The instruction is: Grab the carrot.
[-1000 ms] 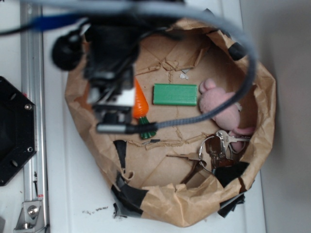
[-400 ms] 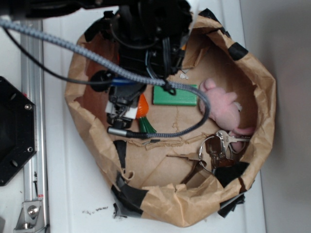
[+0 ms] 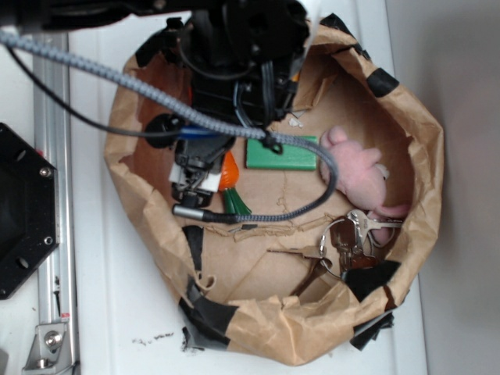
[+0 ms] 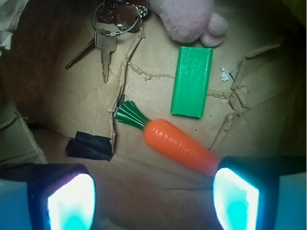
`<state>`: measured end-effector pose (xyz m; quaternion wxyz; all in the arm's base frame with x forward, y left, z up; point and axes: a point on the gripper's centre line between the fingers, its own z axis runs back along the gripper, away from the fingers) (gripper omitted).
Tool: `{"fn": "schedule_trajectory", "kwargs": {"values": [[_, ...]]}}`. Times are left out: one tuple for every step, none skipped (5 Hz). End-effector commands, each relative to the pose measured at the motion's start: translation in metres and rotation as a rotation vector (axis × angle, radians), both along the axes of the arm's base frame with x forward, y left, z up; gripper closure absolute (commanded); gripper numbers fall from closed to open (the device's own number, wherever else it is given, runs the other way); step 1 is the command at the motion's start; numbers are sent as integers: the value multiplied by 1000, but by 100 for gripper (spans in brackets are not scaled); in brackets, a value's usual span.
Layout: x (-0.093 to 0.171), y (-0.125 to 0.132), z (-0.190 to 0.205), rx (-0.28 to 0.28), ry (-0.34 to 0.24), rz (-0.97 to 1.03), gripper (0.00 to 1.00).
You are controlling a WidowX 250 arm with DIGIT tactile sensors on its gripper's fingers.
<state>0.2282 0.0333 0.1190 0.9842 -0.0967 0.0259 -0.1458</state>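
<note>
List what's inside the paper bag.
Inside the paper bag: the carrot, a green block, a pink plush toy, keys on a ring and a black tape strip. The open end effector and arm hide the bag's upper-left interior.

Inside the single crumpled brown paper bag (image 3: 406, 258) lie one orange carrot (image 4: 177, 143), one flat green block (image 4: 193, 81) and one pink plush toy (image 4: 189, 19). There is one bunch of keys (image 4: 112, 24) on a ring, with two key blades showing clearly in the wrist view, and one patch of black tape (image 4: 90, 148) stuck to the bag floor near the carrot's green stem. One robot hand (image 4: 153, 191) reaches in, and its two fingers (image 4: 72, 199) frame the bottom of the wrist view.
</note>
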Motion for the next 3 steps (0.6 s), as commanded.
{"fn": "schedule_trajectory", "kwargs": {"values": [[0, 3, -51, 88, -77, -78, 0], [2, -1, -66, 73, -75, -107, 0], [-3, -8, -77, 84, -64, -131, 0]]}}
